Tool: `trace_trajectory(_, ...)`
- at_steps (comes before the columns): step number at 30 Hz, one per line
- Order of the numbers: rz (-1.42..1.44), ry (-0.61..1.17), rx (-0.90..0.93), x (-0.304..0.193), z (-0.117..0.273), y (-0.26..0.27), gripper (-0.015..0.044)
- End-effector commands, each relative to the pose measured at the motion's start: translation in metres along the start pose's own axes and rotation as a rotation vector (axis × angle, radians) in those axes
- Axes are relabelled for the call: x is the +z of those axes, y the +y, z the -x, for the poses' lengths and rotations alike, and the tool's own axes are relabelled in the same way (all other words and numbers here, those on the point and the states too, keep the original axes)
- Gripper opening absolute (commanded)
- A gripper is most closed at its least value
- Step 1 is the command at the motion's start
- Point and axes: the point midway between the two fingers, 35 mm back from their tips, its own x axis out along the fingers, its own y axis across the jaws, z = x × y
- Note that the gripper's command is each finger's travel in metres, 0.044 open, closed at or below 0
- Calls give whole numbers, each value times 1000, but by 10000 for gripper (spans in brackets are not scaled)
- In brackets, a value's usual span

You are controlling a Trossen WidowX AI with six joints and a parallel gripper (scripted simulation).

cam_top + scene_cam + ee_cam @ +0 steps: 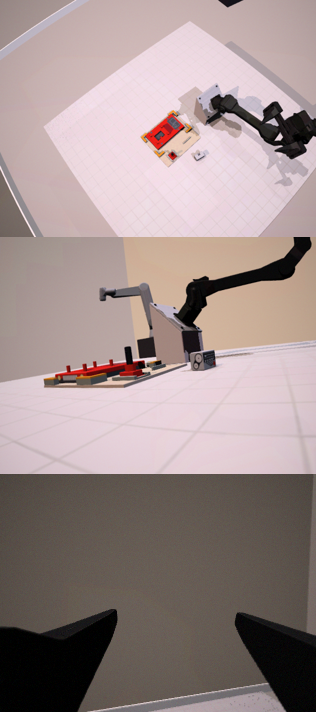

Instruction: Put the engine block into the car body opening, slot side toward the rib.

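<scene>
The engine block (pixel 199 155) (pixel 202 360), a small grey box with a slot in its top, stands on the white table off the board's edge. The red car body (pixel 153 140) (pixel 102 369) lies on the beige board (pixel 178 143) (pixel 173 367) between orange-topped corner brackets. Its dark rectangular opening (pixel 158 135) holds no block, and a small red rib shows at its edge. My gripper (pixel 268 137) (pixel 175 616) is open and empty, raised high over the right side of the table, far from block and car. The exterior view does not show the gripper.
A red base with a black upright post (pixel 172 154) (pixel 128 355) sits at the board's near corner. A thin grey strip (pixel 186 140) lies on the board. My arm's slanted pedestal (pixel 208 100) (pixel 166 338) stands beyond the board. A grey second arm (pixel 127 292) shows behind it.
</scene>
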Motion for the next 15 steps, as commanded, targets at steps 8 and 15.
trace_trajectory(8, 6, 137, 1, -18, -33, -32, 440)
trace_trajectory(15, 70, 255, 19, -41, -57, -51, 440)
